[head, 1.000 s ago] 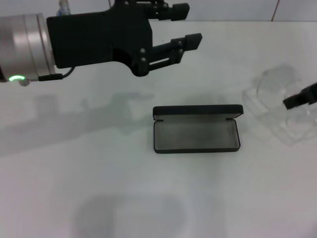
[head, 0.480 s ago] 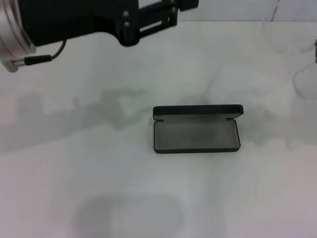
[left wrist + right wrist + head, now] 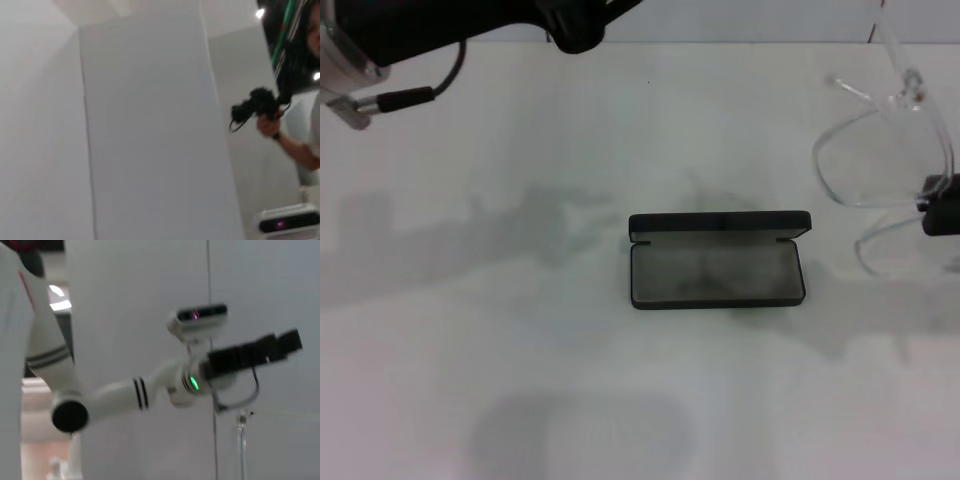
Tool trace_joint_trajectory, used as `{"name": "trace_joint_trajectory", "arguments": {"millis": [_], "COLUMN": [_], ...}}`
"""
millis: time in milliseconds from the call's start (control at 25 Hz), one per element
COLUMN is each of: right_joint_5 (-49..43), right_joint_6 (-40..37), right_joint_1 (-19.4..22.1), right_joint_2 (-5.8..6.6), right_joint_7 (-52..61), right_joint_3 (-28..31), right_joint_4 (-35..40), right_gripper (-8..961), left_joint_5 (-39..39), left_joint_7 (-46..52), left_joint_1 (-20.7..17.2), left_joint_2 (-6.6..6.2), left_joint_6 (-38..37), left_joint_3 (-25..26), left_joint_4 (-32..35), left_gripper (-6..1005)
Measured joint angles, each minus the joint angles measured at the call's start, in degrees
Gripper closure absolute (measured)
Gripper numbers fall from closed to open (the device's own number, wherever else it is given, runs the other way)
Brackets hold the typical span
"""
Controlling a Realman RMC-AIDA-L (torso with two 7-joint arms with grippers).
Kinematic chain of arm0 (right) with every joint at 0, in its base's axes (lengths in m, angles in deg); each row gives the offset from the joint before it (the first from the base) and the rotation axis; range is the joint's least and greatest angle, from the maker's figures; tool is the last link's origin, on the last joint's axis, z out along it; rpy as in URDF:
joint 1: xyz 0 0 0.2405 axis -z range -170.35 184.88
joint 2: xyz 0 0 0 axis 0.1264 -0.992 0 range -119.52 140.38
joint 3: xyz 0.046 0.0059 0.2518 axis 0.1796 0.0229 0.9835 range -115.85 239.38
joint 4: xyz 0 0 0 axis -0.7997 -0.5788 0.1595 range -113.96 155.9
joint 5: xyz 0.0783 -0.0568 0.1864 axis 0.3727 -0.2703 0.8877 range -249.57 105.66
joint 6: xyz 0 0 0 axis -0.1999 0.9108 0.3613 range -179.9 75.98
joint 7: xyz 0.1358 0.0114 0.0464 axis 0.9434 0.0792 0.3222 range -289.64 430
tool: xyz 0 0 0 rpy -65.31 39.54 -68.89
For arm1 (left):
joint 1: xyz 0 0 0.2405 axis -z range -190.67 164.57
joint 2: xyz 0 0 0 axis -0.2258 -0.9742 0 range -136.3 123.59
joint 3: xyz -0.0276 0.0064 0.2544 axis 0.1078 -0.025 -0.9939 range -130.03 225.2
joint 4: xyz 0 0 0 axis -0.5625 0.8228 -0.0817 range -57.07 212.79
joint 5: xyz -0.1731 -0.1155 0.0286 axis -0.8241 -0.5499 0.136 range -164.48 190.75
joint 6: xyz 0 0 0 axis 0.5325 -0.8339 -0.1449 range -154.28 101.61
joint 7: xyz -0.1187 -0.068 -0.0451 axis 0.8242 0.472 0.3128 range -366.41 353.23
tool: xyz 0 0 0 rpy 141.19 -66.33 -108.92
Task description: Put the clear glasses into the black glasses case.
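Glasses [image 3: 885, 150] now hang in the air at the right side of the head view, lifted clear of the table [image 3: 520, 350]. A second ago they were already in the right gripper, just above the surface to the right of the case; half a second ago they were mostly out of sight at the upper right edge. Now the lenses face the camera, with one arm reaching up toward the top edge. The right gripper [image 3: 940, 212] shows only as a dark tip at the right edge, touching the frame's lower outer part; it seems to be pinching the glasses there, though the fingers themselves are cut off.

The case [image 3: 717, 272] has not moved: it lies open in the middle of the table, lid tipped back on the far side, grey lining bare and nothing inside. The glasses are to its right and well apart from it.

The left arm [image 3: 440, 25] has drawn back to the upper left corner, and I cannot tell how its fingers stand.

So the pickup looks done, and what remains is the carry across to the case, folding or aligning the long arms so they fit, and the lowering in.
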State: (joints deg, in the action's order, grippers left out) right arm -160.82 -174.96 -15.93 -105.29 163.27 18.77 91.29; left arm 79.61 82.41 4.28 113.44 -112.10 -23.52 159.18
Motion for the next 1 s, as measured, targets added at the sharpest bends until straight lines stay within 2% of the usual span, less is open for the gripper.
{"name": "trace_joint_trajectory", "arguments": {"millis": [240, 360, 640, 1000], "right_joint_5": [1.9, 2.1, 2.2, 2.3], "right_joint_6": [0.0, 0.1, 0.1, 0.1], "right_joint_1": [-3.2, -5.3, -8.5, -9.6], "right_joint_2": [0.05, 0.01, -0.02, -0.14], "right_joint_7": [-5.2, -6.7, -9.0, -9.6], "right_joint_3": [-2.3, -3.1, -3.8, -4.6], "right_joint_4": [-8.2, -11.6, -16.9, -18.4], "right_gripper": [888, 888, 888, 889], "left_joint_5": [-1.2, -1.2, -1.3, -2.1], "left_joint_7": [-0.2, -0.2, -1.7, -2.1], "left_joint_1": [4.1, 5.8, 7.7, 8.1], "left_joint_2": [0.01, 0.08, 0.17, 0.11], "left_joint_6": [-3.9, -5.0, -5.2, -5.3], "left_joint_3": [0.0, -0.4, -2.7, -3.7], "left_joint_4": [-7.1, -9.5, -13.0, -14.2], "left_gripper": [786, 846, 895, 916]}}
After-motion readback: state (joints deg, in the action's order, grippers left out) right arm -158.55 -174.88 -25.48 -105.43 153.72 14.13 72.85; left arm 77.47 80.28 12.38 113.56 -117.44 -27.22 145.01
